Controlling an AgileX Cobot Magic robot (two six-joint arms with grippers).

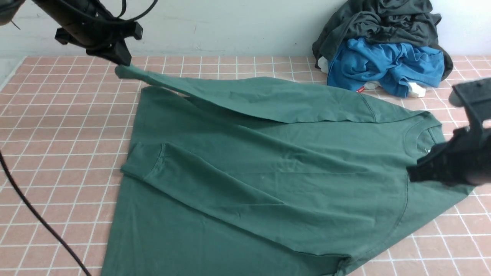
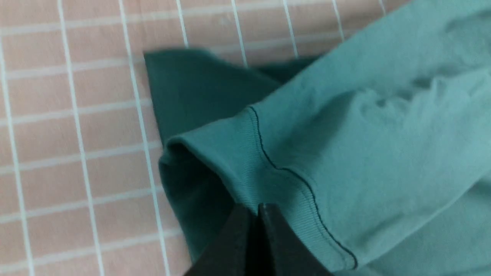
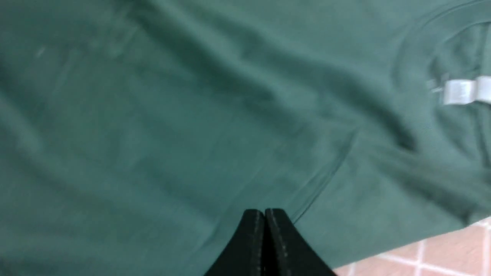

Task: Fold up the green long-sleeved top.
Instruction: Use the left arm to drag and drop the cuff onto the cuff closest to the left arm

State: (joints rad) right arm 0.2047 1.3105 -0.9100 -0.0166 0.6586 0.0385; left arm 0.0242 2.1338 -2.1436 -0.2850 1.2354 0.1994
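The green long-sleeved top (image 1: 268, 172) lies spread on the pink tiled table, its collar (image 1: 420, 138) to the right. One sleeve (image 1: 191, 172) is folded across the body. The far sleeve (image 1: 249, 96) stretches to the back left, and its ribbed cuff (image 2: 245, 161) is raised off the tiles. My left gripper (image 1: 122, 63) (image 2: 257, 207) is shut on that cuff's edge. My right gripper (image 1: 412, 174) (image 3: 264, 211) is shut with nothing between its jaws, over the shoulder seam close to the collar. The white neck label (image 3: 460, 91) shows inside the collar.
A dark grey-black garment (image 1: 383, 27) is heaped on a bright blue garment (image 1: 383, 65) at the back right against the white wall. A black cable (image 1: 34, 214) crosses the tiles at the front left. Bare tiles (image 1: 65, 126) lie left of the top.
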